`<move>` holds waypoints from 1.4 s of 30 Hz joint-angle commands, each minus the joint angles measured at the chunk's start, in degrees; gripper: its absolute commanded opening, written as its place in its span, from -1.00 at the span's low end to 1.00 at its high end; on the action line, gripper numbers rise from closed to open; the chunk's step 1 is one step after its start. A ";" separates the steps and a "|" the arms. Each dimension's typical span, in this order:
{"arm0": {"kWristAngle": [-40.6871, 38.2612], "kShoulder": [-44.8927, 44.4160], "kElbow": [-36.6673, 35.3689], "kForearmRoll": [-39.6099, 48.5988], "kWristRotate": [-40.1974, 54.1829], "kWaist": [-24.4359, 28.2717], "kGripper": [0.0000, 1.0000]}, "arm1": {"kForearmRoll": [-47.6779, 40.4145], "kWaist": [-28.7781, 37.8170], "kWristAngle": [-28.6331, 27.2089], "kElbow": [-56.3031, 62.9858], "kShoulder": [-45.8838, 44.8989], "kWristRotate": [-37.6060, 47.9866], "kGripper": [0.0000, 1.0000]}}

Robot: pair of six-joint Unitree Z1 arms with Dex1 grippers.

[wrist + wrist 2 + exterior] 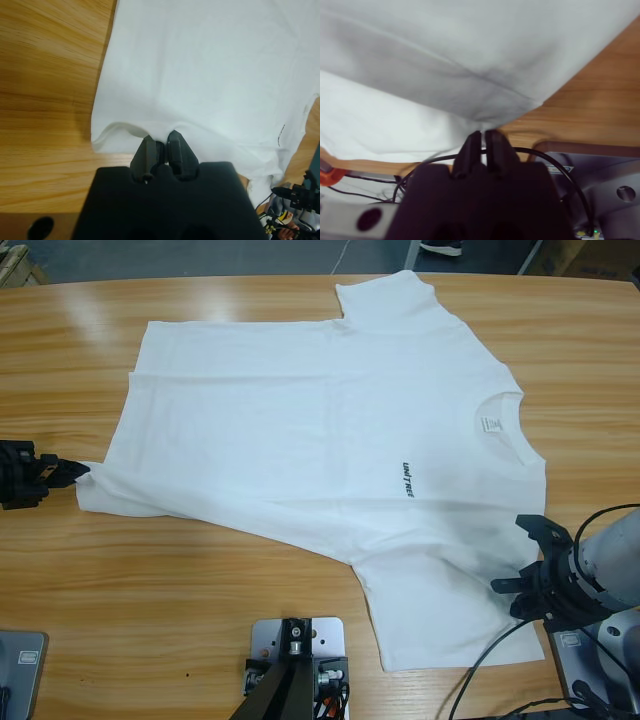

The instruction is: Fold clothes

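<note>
Closest to the high camera, the right tool [528, 575] sits at the near right edge of the worktop [150, 590], its black jaws pressed together on the edge of the T-shirt's near sleeve. Along the right wrist view, the right tool [483, 134] has its two jaws closed to a thin slit with white cloth bunched at their tips, and a black cable [555, 165] curves across just behind them.

White and short-sleeved, the T-shirt [300, 430] lies spread flat across the middle of the worktop, its collar [500, 415] toward the right, its hem toward the left, and one sleeve reaching the far edge. Small dark chest lettering [404, 479] shows near the middle of the chest, and a neck label [490, 424] sits inside the collar.

At the left edge, the left tool [72, 472] has the near-left hem corner pinched, the cloth drawn to a point there. From the left wrist view, the left tool [162, 140] has its jaws nearly shut on a fold of the T-shirt [200, 65] hem, which lifts slightly off the wood in a small arch beside the jaws.
</note>
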 commanded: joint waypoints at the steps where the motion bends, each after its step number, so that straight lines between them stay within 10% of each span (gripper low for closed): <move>1: -1.09 0.46 0.80 0.05 0.89 0.01 -1.00 | 0.52 0.63 0.71 0.40 1.74 -0.55 -1.00; 42: -1.86 -5.41 -3.68 5.97 2.73 0.01 -1.00 | 31.00 -11.78 -2.68 -23.76 -13.46 -14.45 -1.00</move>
